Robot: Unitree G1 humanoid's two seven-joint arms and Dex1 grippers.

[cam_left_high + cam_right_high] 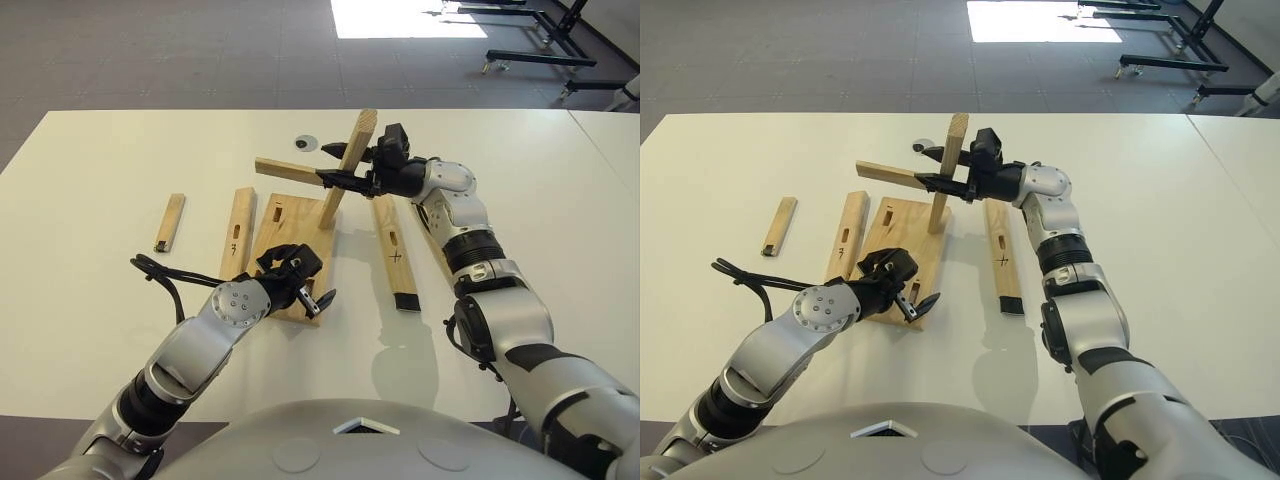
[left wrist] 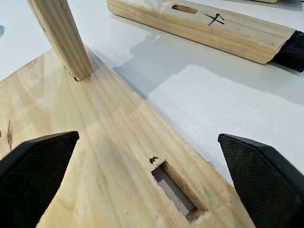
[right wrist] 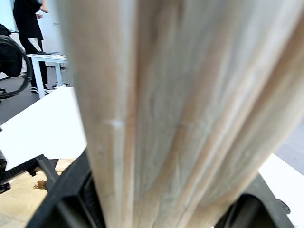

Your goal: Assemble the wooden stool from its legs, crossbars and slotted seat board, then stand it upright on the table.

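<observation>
Left wrist view: loose leg (image 2: 237, 35) bears a hand-drawn X.

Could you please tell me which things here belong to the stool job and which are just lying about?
Job:
seat board
upright leg, held by the right gripper
crossbar projecting from it
leg right of the board
leg left of the board
short piece

Lying about:
round fitting on the table
metal frames on the floor

We log silver-grey shells with black joint bands on left arm (image 1: 185, 355) and right arm (image 1: 468, 220). Round screwed cap (image 1: 238, 303); looped black cable (image 1: 160, 272); black cross-hatched pads (image 2: 35, 173).
</observation>
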